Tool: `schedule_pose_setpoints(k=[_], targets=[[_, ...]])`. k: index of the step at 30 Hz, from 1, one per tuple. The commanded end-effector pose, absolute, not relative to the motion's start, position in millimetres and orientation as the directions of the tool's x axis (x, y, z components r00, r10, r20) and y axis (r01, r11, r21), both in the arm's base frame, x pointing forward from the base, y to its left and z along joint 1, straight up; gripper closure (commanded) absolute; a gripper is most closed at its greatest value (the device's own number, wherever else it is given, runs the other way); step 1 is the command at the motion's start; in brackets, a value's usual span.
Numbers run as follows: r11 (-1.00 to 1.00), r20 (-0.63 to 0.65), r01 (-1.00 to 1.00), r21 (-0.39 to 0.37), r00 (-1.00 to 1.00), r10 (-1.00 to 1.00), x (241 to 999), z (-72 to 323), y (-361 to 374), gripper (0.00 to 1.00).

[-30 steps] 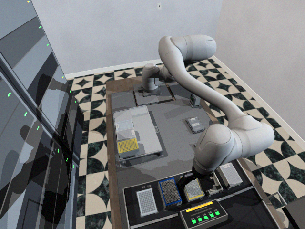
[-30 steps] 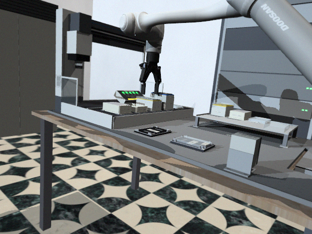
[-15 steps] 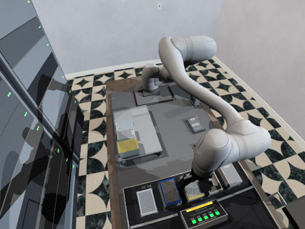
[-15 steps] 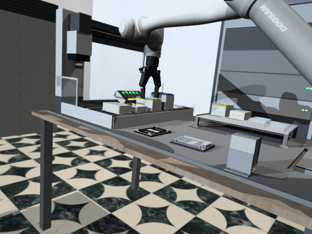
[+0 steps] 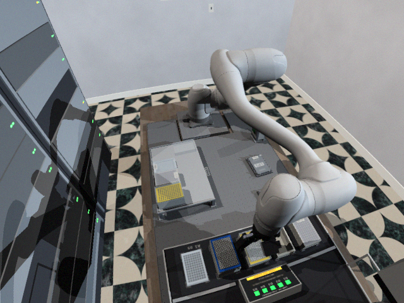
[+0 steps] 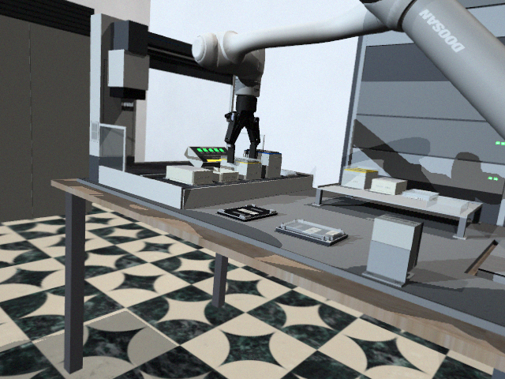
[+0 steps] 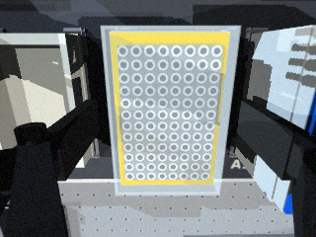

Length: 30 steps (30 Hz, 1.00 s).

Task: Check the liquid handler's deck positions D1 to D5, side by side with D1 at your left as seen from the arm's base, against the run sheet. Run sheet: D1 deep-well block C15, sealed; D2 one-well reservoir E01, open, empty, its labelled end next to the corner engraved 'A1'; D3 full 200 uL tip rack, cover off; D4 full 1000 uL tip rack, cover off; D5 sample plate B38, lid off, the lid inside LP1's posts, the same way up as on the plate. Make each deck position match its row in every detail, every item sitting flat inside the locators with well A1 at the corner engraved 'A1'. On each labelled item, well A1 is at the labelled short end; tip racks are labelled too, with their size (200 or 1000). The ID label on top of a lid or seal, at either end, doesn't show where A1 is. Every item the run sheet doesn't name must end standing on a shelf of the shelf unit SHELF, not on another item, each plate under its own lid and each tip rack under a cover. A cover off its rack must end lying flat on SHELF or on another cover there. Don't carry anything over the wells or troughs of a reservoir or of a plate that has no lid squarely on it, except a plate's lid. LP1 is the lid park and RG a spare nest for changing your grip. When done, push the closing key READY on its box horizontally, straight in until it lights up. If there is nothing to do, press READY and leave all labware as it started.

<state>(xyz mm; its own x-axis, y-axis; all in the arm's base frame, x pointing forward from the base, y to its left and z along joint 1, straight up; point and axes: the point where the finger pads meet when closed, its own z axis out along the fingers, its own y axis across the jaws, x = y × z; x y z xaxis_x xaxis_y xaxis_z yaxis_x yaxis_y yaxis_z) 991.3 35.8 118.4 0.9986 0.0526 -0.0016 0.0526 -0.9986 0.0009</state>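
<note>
The yellow tip rack [image 7: 170, 111] stands in the middle deck position, and a pale see-through cover seems to lie over its tips. My gripper [image 7: 167, 116] is open and hangs right above it, with one dark finger on each long side, apart from the rack. From the side it shows low over the deck [image 6: 243, 156], and from above at the yellow rack [image 5: 257, 251]. The blue tip rack [image 5: 225, 253] stands beside it, then the white sample plate [image 5: 194, 267]. On the other side are the cream reservoir [image 7: 35, 89] and the deep-well block [image 5: 305, 231].
The shelf unit [image 5: 182, 174] holds another yellow rack [image 5: 168, 192] and pale labware [image 5: 165, 166]. A lid lies in the lid park [image 6: 312, 231], beside a black empty nest [image 6: 246, 213]. A status panel with green lights [image 5: 269, 283] stands behind the deck. A grey box [image 6: 393, 249] stands near the table edge.
</note>
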Motion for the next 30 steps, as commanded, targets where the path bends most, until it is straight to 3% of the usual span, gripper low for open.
schedule_pose_setpoints(k=[1,5,6,30], targets=[[-0.999,0.0,0.052,0.0,0.999,0.052,991.6,119.7,35.9,0.21],[-0.999,0.0,0.052,0.0,0.999,0.052,991.6,119.8,35.9,0.21],[-0.999,0.0,0.052,0.0,0.999,0.052,991.6,119.8,35.9,0.9],[-0.999,0.0,0.052,0.0,0.999,0.052,991.6,119.8,35.9,0.9]])
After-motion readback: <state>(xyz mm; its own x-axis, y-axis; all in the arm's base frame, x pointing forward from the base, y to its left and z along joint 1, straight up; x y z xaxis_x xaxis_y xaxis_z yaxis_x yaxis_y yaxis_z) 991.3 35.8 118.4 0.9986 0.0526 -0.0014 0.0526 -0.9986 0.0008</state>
